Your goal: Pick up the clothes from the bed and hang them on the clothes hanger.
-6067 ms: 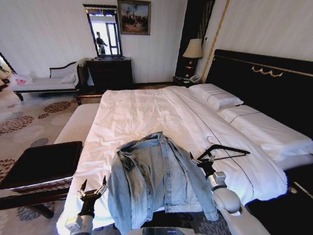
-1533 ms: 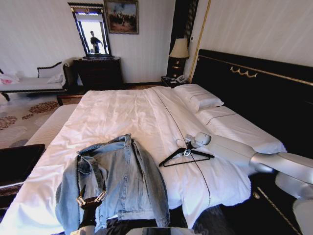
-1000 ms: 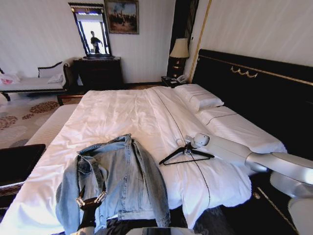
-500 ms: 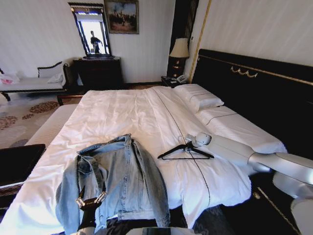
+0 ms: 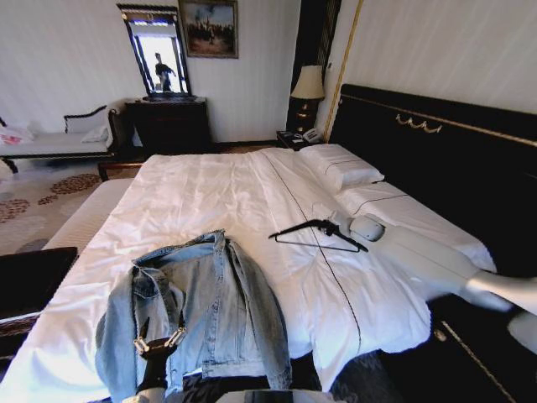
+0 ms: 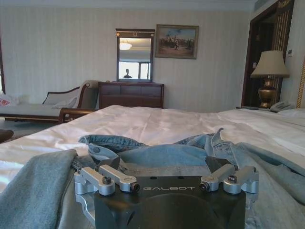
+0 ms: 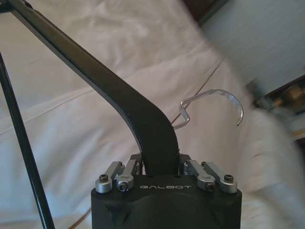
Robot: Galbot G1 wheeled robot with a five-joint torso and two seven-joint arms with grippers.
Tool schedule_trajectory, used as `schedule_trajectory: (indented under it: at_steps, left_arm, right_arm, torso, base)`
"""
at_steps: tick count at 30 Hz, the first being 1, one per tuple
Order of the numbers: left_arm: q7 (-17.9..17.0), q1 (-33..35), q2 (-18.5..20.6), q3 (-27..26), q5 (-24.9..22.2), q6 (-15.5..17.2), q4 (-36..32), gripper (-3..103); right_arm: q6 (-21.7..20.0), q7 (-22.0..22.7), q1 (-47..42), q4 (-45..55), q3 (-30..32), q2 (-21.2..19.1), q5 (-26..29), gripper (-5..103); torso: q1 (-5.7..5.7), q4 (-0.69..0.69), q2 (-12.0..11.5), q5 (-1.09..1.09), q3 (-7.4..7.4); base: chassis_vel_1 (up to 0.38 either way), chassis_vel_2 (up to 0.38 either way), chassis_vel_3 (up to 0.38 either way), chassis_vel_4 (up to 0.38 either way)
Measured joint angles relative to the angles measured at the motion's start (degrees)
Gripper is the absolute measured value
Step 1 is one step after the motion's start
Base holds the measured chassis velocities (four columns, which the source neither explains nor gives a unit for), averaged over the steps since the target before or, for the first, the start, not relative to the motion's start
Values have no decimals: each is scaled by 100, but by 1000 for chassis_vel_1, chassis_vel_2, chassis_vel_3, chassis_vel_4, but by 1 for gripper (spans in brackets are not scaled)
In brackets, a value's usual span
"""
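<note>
Step in hand: the right gripper [image 5: 336, 225] is clenched on the clothes hanger [image 5: 317, 233], holding it just above the bed [image 5: 210, 193].
Doing it well: I judge the grip at the hanger's neck should stay firm and the bar level while it travels toward the jacket.
Jacket: the clothes [image 5: 197, 306] lie spread at the bed's near edge.
Left gripper [image 5: 158, 344]: released, hovering over the denim.
Count: one jacket, one hanger, two pillows [image 5: 340, 166].

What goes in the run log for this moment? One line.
right gripper: shut on hanger, lifted off bed | left gripper: open over jacket
</note>
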Motion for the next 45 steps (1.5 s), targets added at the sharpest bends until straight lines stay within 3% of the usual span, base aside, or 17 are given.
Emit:
schedule_trajectory:
  at_steps: [6, 10, 11, 19, 20, 24, 25, 28, 32, 45]
  left_arm:
    - [-29, 37, -1, 27, 48, 37, -106, 100]
    - [-36, 99, 23, -33, 52, 62, -198, 100]
    - [-36, 99, 23, -33, 52, 62, -198, 100]
    - [-81, 154, 3, -53, 134, 161, -302, 100]
    - [-81, 154, 3, -53, 134, 161, -302, 100]
    - [-122, 159, -33, -59, 181, 225, -337, 100]
    - [-122, 159, -33, -59, 181, 225, -337, 100]
    - [-126, 151, -35, -15, 249, 239, -353, 100]
    - [-132, 117, -40, 50, 275, 242, -349, 100]
    - [-132, 136, -30, 41, 215, 187, -287, 100]
  right_arm:
    - [347, 624, -453, 662, 500, -307, -715, 34]
    - [596, 1159, -1575, 1186, 1482, -333, -1289, 34]
    - [596, 1159, -1575, 1186, 1482, -333, -1289, 34]
    - [1233, 1425, -3582, 1660, 3347, 115, -1695, 34]
    - [1233, 1425, -3582, 1660, 3347, 115, -1695, 34]
    - [1705, 1390, -4548, 1727, 4115, 421, -2429, 34]
    - [1705, 1390, -4548, 1727, 4115, 421, -2429, 34]
    - [1898, 1365, -4934, 1737, 4439, 556, -3362, 34]
    - [1959, 1362, -5036, 1753, 4581, 638, -3782, 34]
    - [1932, 1430, -5312, 1787, 4761, 933, -3919, 31]
  torso:
    - [0, 0, 0, -1, 0]
    - [0, 1, 1, -1, -1]
    - [0, 1, 1, -1, -1]
    - [0, 1, 1, 0, 0]
    - [0, 1, 1, 0, 0]
    - [0, -1, 1, 1, -1]
    - [0, -1, 1, 1, -1]
    - [0, -1, 1, 0, 0]
    - [0, 1, 1, -1, 0]
    - [0, 1, 1, -1, 0]
  base:
    - [0, 0, 0, 0]
    - [0, 0, 0, 0]
    - [0, 0, 0, 0]
    - [0, 0, 0, 0]
    - [0, 0, 0, 0]
    - [0, 0, 0, 0]
    - [0, 0, 0, 0]
    - [0, 0, 0, 0]
    - [0, 0, 0, 0]
    - [0, 0, 0, 0]
